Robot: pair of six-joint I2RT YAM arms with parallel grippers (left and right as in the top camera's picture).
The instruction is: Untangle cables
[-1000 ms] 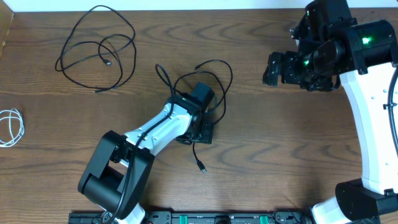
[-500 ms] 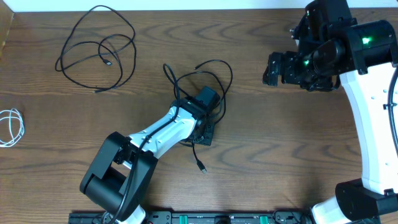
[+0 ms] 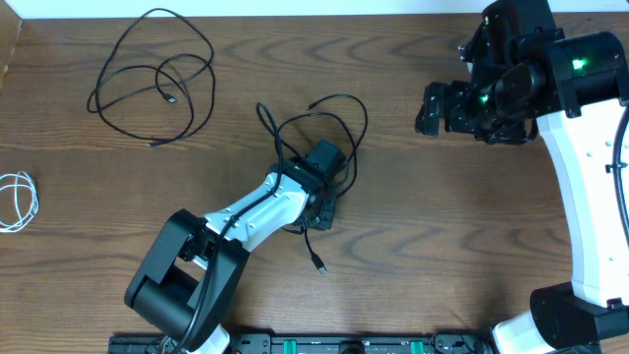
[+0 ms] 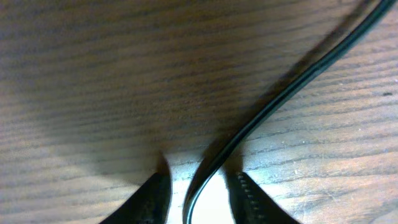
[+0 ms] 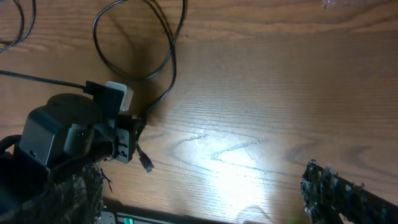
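Note:
A black cable [image 3: 346, 110] lies looped at the table's middle, its plug end [image 3: 318, 264] toward the front. My left gripper [image 3: 320, 212] is down on that loop. In the left wrist view the cable [image 4: 292, 84] runs between the fingertips [image 4: 155, 198], with a narrow gap on each side. A second black cable [image 3: 157, 74] lies coiled at the back left, and a white cable [image 3: 17, 202] sits at the left edge. My right gripper [image 3: 425, 108] hovers at the back right, open wide with nothing between its fingers [image 5: 333, 193]. It looks down on the left gripper [image 5: 121, 142] and the loop [image 5: 163, 59].
The wooden table [image 3: 442, 226] carries only the cables. The left arm [image 3: 246, 211] stretches from the front left to the middle. The right arm's white column [image 3: 590, 206] stands along the right side. A black rail [image 3: 324, 344] runs along the front edge.
The left arm has shifted slightly right and away over the middle loop, and the arm's own cable moved a little with it. The right arm has not moved.

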